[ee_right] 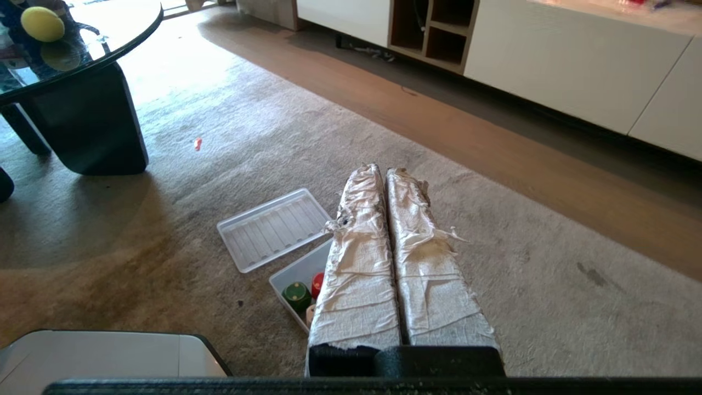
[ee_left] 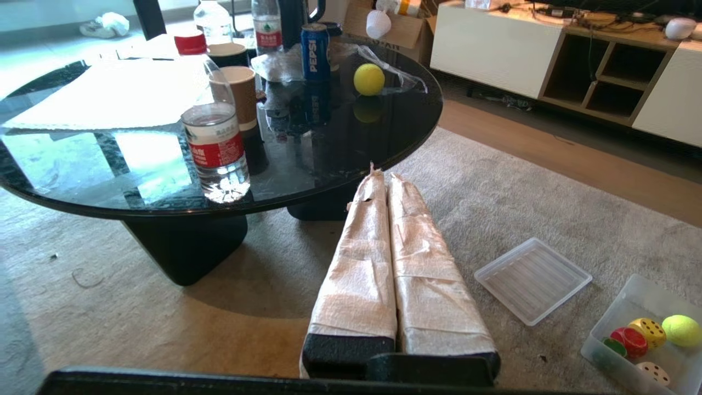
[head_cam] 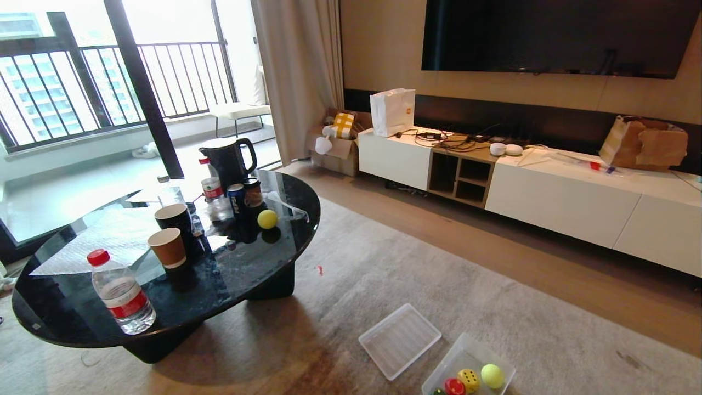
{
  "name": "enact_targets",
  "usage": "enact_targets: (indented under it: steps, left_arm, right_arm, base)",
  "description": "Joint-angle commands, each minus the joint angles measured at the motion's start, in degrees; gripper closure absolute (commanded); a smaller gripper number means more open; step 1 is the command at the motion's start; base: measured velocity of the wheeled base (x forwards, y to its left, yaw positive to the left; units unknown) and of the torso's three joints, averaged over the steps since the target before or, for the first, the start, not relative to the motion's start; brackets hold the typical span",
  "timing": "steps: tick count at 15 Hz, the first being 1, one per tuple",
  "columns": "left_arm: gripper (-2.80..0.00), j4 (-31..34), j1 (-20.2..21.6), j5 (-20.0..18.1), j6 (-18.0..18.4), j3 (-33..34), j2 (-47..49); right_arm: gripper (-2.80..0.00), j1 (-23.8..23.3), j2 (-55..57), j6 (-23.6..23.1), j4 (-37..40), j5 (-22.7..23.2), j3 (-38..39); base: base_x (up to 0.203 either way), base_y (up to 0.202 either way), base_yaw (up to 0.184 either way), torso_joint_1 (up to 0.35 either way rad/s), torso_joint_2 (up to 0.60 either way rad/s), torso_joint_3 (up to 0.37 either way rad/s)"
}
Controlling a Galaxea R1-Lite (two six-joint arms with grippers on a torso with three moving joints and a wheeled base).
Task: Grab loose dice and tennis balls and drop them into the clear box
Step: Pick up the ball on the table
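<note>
The clear box (head_cam: 465, 351) sits on the carpet at the near right. In it lie a tennis ball (head_cam: 492, 376), a yellow die (head_cam: 469, 379), a red die (head_cam: 454, 387) and a green die (head_cam: 439, 391). The left wrist view also shows a beige die (ee_left: 654, 373) in the box (ee_left: 636, 291). A second tennis ball (head_cam: 267, 219) rests on the black round table (head_cam: 66, 323) beside the cans. My left gripper (ee_left: 385, 174) is shut and empty, hanging above the carpet near the table. My right gripper (ee_right: 384, 170) is shut and empty above the box (ee_right: 299, 271). Neither gripper shows in the head view.
A flat ribbed clear lid (head_cam: 399, 340) lies on the carpet just left of the box. On the table stand a water bottle (head_cam: 120, 296), paper cups (head_cam: 168, 248), cans (head_cam: 237, 202) and a kettle (head_cam: 227, 159). A white TV cabinet (head_cam: 559, 197) lines the far wall.
</note>
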Motion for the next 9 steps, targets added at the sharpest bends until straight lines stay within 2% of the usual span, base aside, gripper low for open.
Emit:
enact_targets:
  steps: [1,3,9]
  left_arm:
    - [0.00,0.00,0.00,0.02,0.09,0.09,0.00]
    - [0.00,0.00,0.00,0.02,0.09,0.09,0.00]
    - [0.00,0.00,0.00,0.02,0.09,0.09,0.00]
  right_arm:
    - [0.00,0.01,-0.01,0.01,-0.07,0.04,0.05]
    - [0.00,0.01,-0.01,0.01,-0.25,0.04,0.05]
    - [0.00,0.01,-0.01,0.10,-0.16,0.04,0.05]
  base:
    - [0.000,0.000,0.000,0.000,0.00,0.000]
    - [-0.007,-0.004,0.104,0.001,0.00,0.013]
    - [0.000,-0.008,0.165,0.001,0.00,0.003]
